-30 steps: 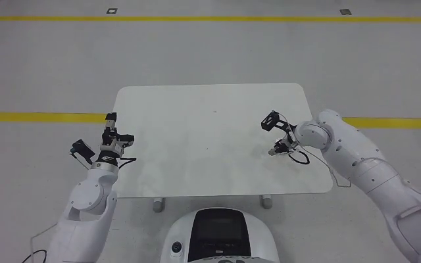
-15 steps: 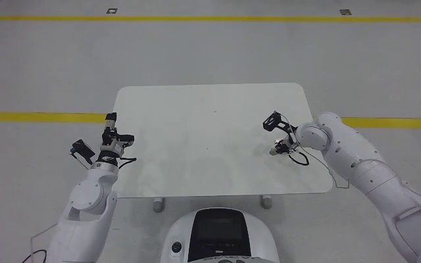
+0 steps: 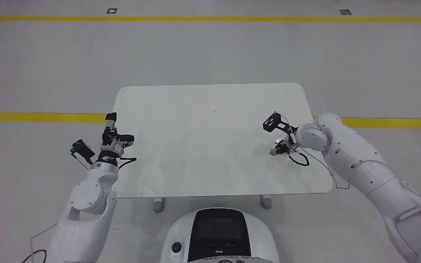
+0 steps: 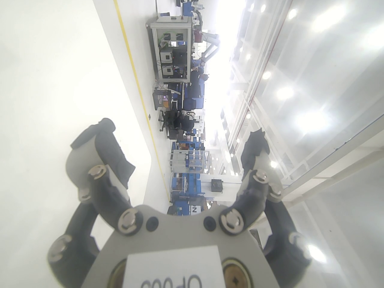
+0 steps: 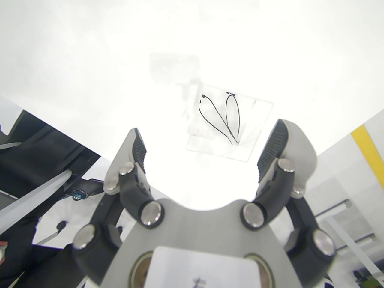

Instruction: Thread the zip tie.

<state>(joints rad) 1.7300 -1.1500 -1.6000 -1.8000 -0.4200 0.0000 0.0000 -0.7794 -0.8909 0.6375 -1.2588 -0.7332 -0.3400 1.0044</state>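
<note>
Zip ties (image 5: pixel 238 121) ungrasped on the bench (image 3: pixel 210 131).
Jaws of left gripper (image 4: pixel 181 130) and right gripper (image 5: pixel 207 130) are released; the right is aimed for pickup.

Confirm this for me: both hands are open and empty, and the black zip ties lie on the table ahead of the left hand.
One detail is wrong. The black zip ties lie on the table ahead of the right hand, not the left, as the right wrist view shows. The rest holds: both hands are open and empty, the left hand included.
</note>
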